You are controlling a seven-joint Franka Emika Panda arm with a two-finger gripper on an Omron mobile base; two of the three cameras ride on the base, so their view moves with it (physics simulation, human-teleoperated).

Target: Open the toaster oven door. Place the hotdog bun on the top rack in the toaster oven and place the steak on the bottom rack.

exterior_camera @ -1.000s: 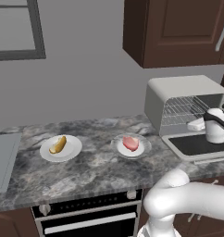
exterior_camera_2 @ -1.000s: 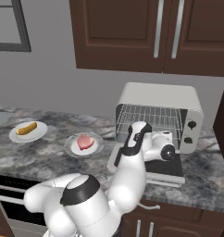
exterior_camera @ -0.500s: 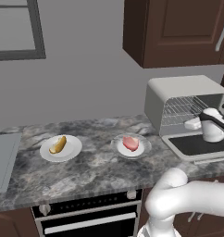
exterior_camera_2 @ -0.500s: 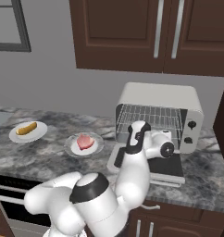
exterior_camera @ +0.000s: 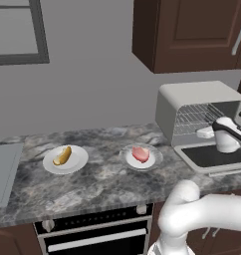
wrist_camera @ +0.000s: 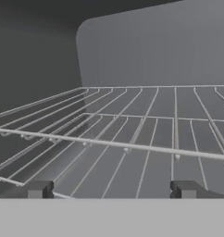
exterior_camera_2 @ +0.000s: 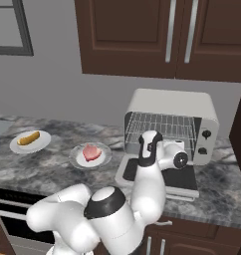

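Glossy white arm (exterior_camera_2: 117, 214), dark joints

On the counter (exterior_camera: 107, 179), hotdog bun (exterior_camera: 62, 155) on a plate (exterior_camera: 65, 159) lies left of steak (exterior_camera: 140, 153) on its plate (exterior_camera: 141, 158); toaster oven (exterior_camera: 202, 114) stands right, toaster oven door (exterior_camera: 212, 158) folded down in front.

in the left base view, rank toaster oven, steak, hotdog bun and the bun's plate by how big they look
1. toaster oven
2. bun's plate
3. steak and hotdog bun: look about alike, too close to rank.
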